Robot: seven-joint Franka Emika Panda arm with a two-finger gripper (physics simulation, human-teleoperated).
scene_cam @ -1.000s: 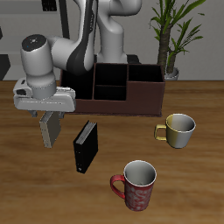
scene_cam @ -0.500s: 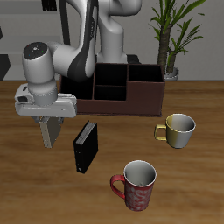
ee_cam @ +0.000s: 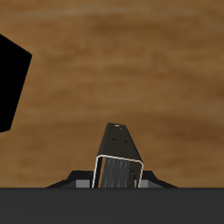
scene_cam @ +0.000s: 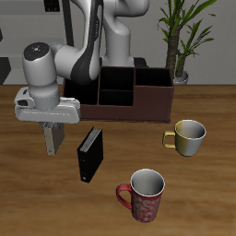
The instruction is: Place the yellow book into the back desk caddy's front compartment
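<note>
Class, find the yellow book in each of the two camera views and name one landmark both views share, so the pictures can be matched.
Exterior view: the yellow book stands upright below the tool, on the wooden table, beside the standing black book.
Wrist view: the yellow book is seen end-on, rising between the tool's fingers.
Shared landmark: the black book, the dark block at the picture's edge in the wrist view.

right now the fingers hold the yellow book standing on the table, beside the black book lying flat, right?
Not quite. The black book stands upright on its edge, not flat; the exterior view shows it. The rest holds: the fingers grip the yellow book standing on the table, beside the black one.
</note>
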